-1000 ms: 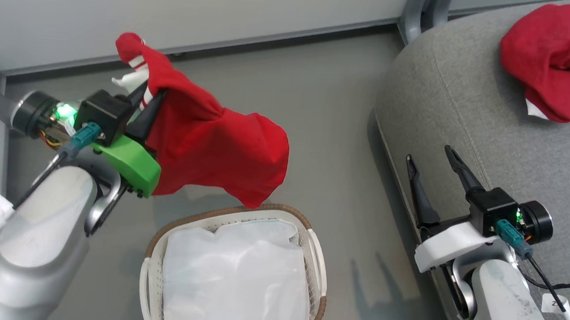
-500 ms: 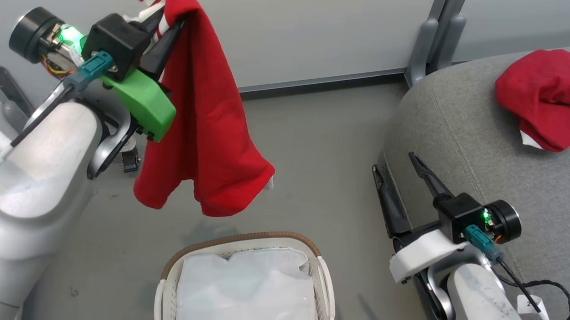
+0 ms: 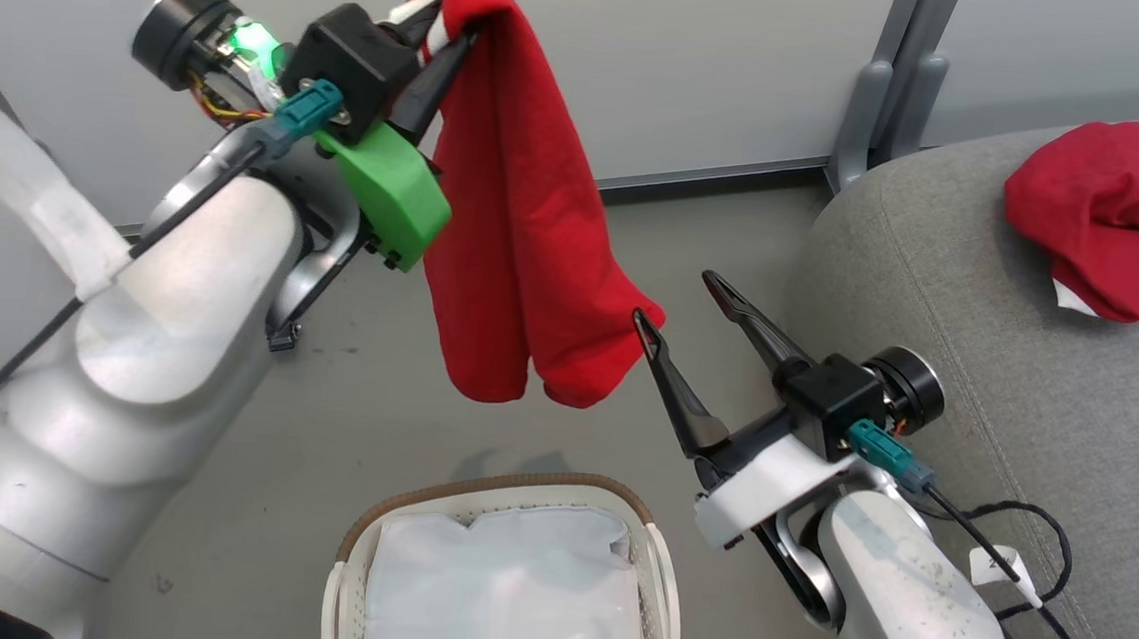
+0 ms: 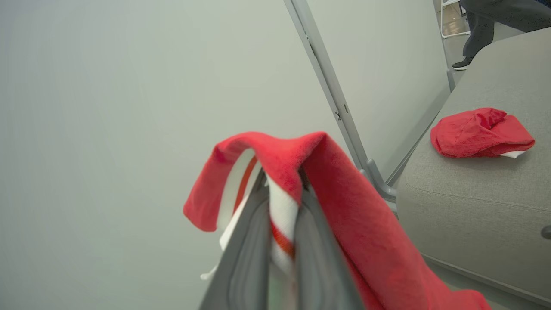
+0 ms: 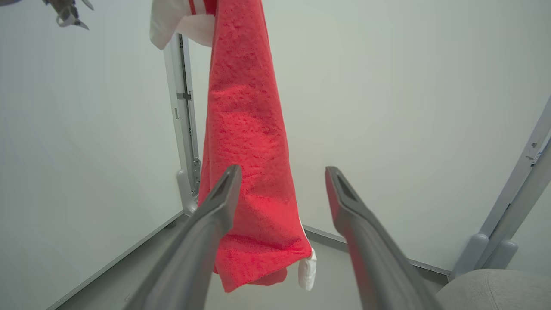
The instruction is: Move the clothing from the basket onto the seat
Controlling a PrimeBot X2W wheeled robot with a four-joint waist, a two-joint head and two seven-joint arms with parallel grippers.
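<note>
The left gripper [image 3: 450, 25] pinches a red garment [image 3: 525, 236] hanging clear of the basket [image 3: 508, 478]; the right gripper [image 3: 673, 297] gapes beside its hem, perhaps touching.

hanging red garment [image 3: 527, 206] hung lengthwise in the air, gathered at its white-striped top, lower hem free above the floor and beyond the basket [image 3: 498, 478]. basket stood upright on the floor: white perforated walls, brown braided rim, near half cut off by the frame. second red garment [image 3: 1118, 213] lay crumpled on the grey seat [image 3: 961, 307], a white edge showing, possibly a panel.
</note>
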